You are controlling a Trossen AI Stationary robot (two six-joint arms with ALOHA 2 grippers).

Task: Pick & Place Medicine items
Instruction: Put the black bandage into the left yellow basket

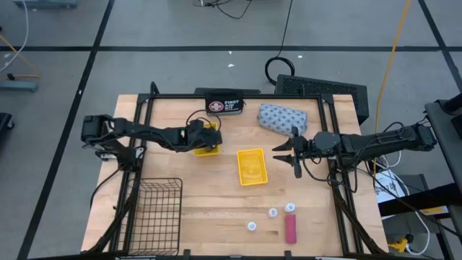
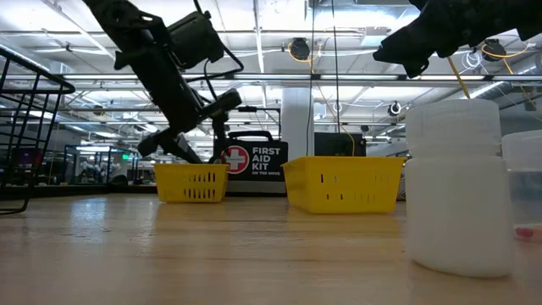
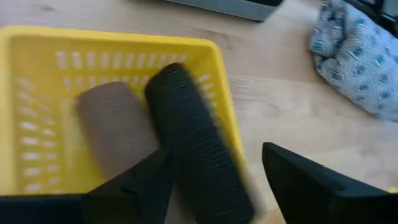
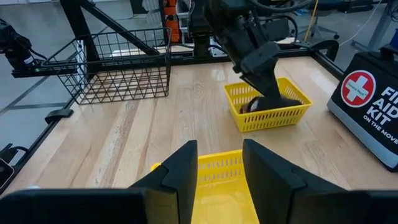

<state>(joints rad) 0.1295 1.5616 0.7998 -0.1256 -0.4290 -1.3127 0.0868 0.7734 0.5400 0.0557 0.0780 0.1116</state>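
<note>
My left gripper (image 1: 209, 137) (image 3: 217, 155) hangs open over the yellow tray (image 1: 207, 144) (image 3: 37, 50) on the left. A small brown oblong (image 3: 115, 127) lies in that tray. A small black block (image 3: 193, 149) lies beside it, slanting across the tray's rim and close to one finger (image 3: 140, 183). My right gripper (image 1: 284, 154) (image 4: 217, 152) is open, just right of the middle yellow tray (image 1: 251, 167). The grey-blue pouch (image 1: 283, 118) lies on the table behind it. Three white containers (image 1: 273, 213) and the pink bar (image 1: 290, 229) sit near the table's front edge. My left gripper is open around the black block's near end (image 3: 211, 193), coming from above. The block lies against or just beside one finger (image 3: 140, 183); I cannot tell whether they touch. Its far end (image 3: 171, 78) rests in the tray.
The black First Aid case (image 1: 224, 106) stands at the far edge, behind the left tray. A black wire basket (image 1: 155, 213) takes up the near left corner. Bare wood lies between the basket and the white containers.
</note>
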